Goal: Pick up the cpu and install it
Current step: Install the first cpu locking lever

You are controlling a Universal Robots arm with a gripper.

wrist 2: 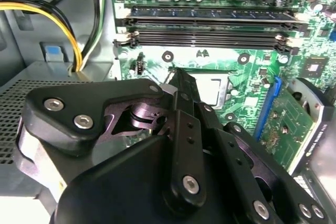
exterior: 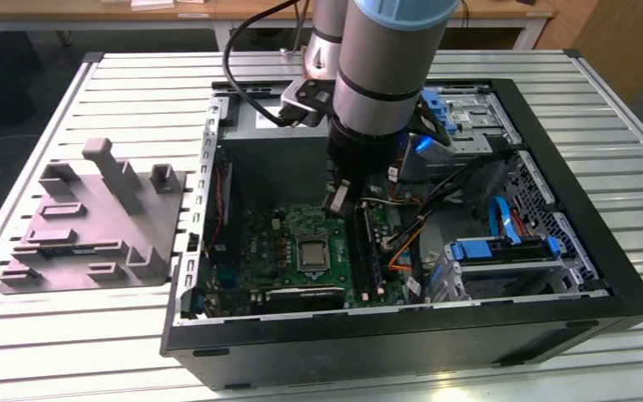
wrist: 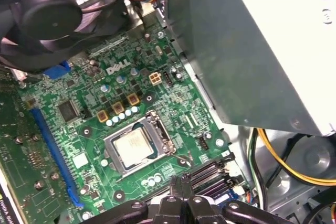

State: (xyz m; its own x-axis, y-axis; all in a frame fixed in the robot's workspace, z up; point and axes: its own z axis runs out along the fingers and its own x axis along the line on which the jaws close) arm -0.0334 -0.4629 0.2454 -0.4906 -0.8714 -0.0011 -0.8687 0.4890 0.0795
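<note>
Item: cpu (wrist: 134,148), seated flat in socket (wrist: 157,129). Tool (wrist: 181,184) clenched, empty, poised near it. Handling: avoid pressing; lift away vertically.

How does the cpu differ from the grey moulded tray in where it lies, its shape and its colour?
The cpu lies inside the computer case, seated in the socket on the green board; the grey moulded tray sits outside on the slatted table, at the exterior view's left. The cpu is flat and square; the tray carries upright posts. The cpu is pale silvery, the tray dull grey. Neither is held by the gripper.
</note>
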